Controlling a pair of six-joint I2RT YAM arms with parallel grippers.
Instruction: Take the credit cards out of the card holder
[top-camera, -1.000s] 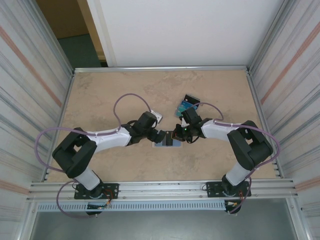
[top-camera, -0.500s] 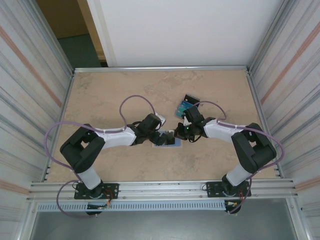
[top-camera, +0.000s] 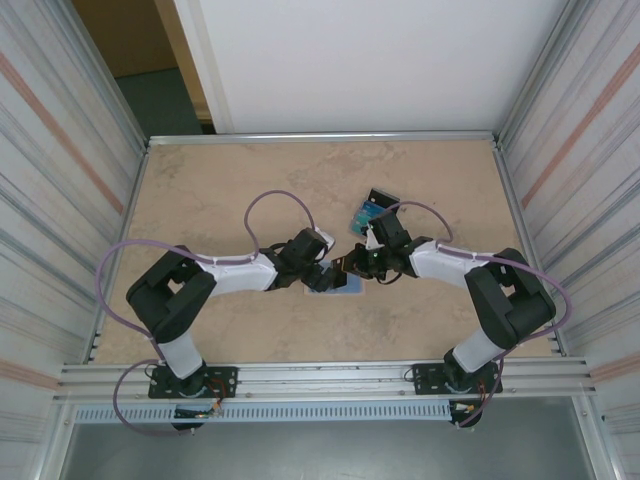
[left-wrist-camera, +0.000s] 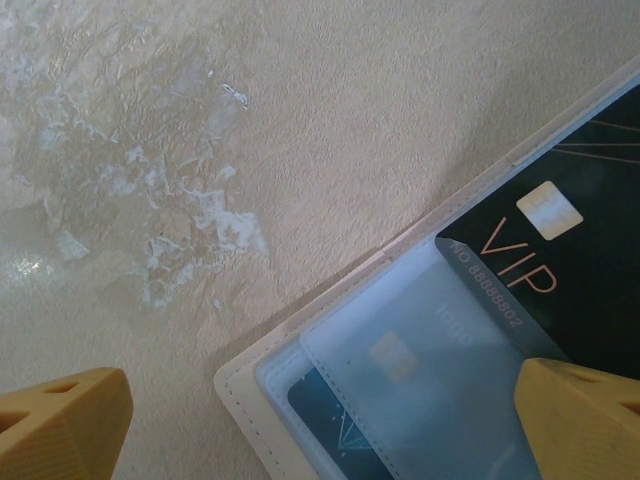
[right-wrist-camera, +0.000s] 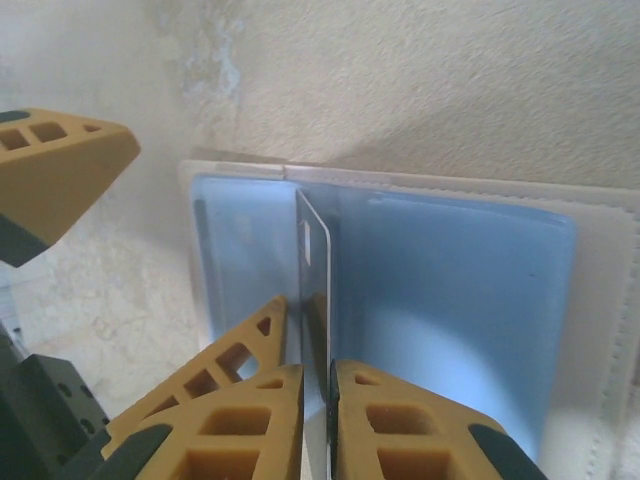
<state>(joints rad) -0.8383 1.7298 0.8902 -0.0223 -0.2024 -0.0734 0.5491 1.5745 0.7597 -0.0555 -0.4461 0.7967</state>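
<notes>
Above pale-blue card holder (right-wrist-camera: 450, 300), right pincer (right-wrist-camera: 320, 370) pinches an upright card (right-wrist-camera: 315, 260); left pincer (left-wrist-camera: 320, 415) gapes.

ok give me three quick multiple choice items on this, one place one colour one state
1. Where do the loose cards lie? A on the table beyond the card holder B by the left base C in the left fingers
2. VIP card colour? A red B black C white
3. Right fingers? A wide open B shut, empty C shut on a thin card
A, top view shows them past the holder; B, its face is black; C, they pinch it edge-on.
</notes>
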